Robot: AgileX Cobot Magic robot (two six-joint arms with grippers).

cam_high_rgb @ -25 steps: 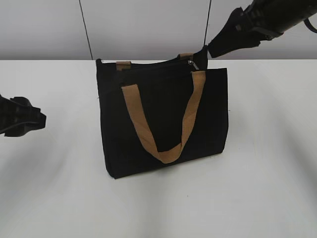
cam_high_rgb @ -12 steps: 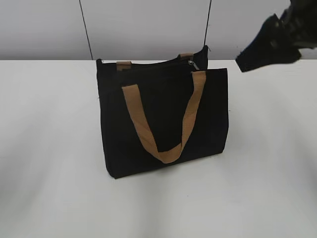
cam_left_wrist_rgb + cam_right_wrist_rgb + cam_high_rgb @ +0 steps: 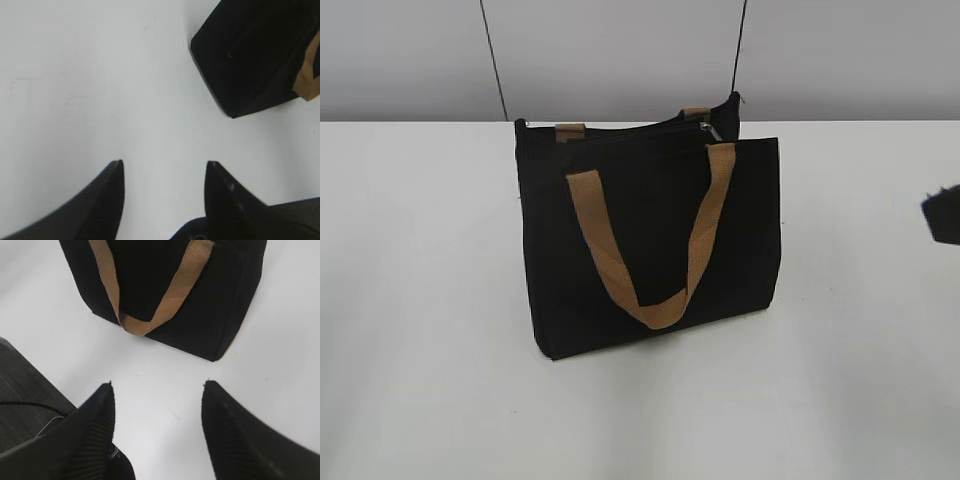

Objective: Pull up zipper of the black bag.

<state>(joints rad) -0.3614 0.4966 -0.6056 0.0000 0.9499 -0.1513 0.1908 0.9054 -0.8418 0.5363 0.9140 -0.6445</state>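
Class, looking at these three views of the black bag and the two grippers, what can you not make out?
- Exterior view: whether the zipper is closed; seen edge-on, too small.
- Exterior view: right gripper cut off by the edge; left gripper outside the frame.
- Wrist views: black bag top cut off, zipper unseen.

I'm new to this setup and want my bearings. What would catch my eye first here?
The black bag stands upright mid-table, one tan strap drooping down its front. A small silvery zipper pull sits at the top right corner. Both hands are open and clear of it: the right hand faces the bag's front, the left hand is by a bottom corner.
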